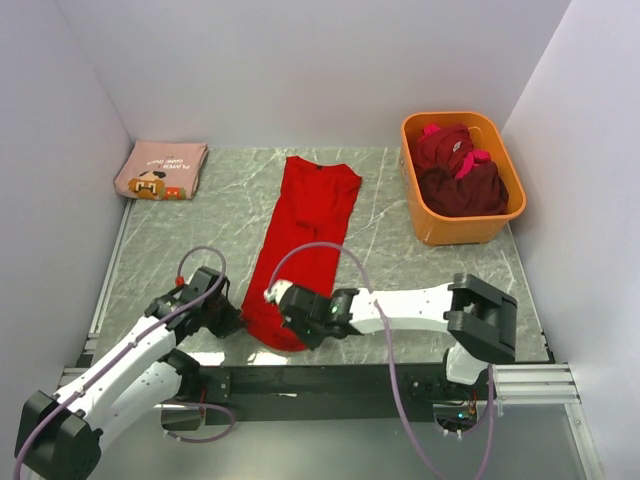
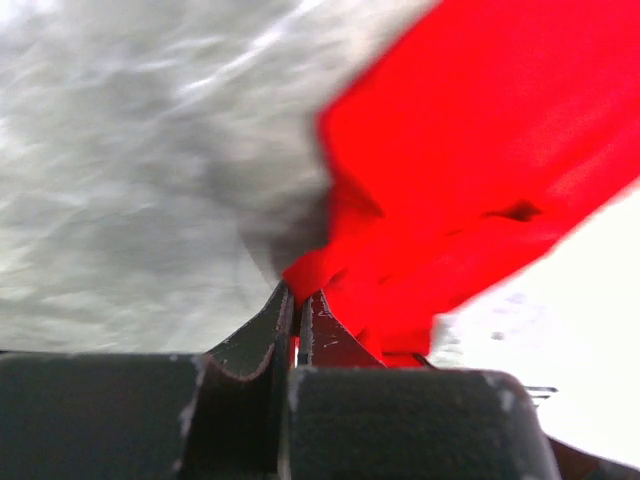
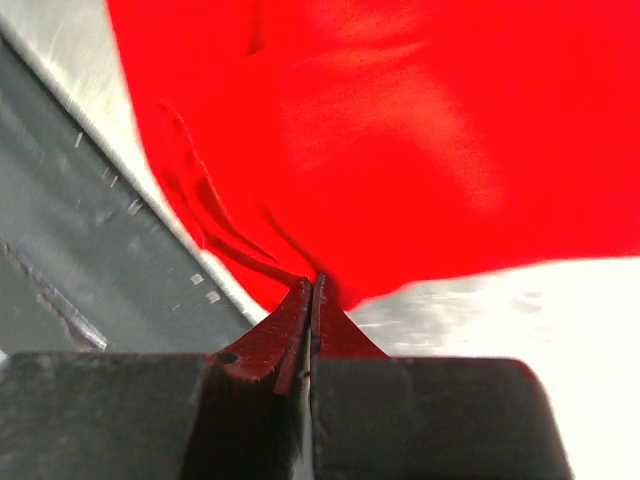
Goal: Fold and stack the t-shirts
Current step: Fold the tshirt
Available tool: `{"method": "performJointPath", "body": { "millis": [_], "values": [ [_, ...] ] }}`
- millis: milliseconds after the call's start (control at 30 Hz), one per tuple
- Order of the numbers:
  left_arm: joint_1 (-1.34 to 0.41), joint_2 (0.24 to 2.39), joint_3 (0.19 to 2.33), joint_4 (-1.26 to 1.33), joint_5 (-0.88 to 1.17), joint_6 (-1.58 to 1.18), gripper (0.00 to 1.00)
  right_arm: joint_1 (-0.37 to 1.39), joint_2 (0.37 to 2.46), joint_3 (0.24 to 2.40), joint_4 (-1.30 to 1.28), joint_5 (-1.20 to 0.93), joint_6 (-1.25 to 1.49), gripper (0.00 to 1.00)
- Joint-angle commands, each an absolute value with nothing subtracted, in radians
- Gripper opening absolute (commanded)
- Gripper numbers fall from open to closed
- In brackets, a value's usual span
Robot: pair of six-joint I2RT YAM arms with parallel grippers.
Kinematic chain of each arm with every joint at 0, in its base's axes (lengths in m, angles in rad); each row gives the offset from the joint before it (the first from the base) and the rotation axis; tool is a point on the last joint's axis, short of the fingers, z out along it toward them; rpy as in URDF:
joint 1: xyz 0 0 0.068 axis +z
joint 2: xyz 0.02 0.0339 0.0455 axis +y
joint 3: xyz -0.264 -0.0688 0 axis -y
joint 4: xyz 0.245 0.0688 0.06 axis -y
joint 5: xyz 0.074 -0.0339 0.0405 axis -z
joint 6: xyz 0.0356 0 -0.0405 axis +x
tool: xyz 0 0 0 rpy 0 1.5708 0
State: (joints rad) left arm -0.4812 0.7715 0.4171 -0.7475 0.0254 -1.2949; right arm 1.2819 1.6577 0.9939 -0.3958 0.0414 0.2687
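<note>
Worktop (image 1: 420, 270) of grey marble carries a red t-shirt (image 1: 305, 220) folded into a long strip, its long axis running from near edge to far side, collar at the far end. The left gripper (image 1: 232, 318) and the right gripper (image 1: 285, 302) each pinch its near hem, jaws closed on cloth.

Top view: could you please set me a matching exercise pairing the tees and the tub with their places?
Things:
1. red tee
2. pink tee
3. maroon tees
4. tub

Places:
A. piled inside the tub
B. far right of the table
C. folded, far left corner
D. stretched lengthwise mid-table

Pairs: 1-D, 2-C, 3-A, 4-B
</note>
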Motion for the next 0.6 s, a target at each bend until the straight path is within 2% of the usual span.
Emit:
{"method": "performJointPath", "body": {
  "millis": [0,233,567],
  "values": [
    [-0.479,0.807,0.529,-0.628,-0.032,-1.256,0.01,1.203,1.562,1.049,-0.413,0.103,0.295,0.0],
    [-0.479,1.028,0.708,-0.522,-0.13,-1.23,0.01,1.052,1.525,1.109,-0.414,0.189,0.241,0.0],
    [-0.448,1.32,0.966,-0.38,-0.199,-1.125,0.01,0.867,1.606,1.232,-0.408,0.209,0.21,0.0]
  ]
}}
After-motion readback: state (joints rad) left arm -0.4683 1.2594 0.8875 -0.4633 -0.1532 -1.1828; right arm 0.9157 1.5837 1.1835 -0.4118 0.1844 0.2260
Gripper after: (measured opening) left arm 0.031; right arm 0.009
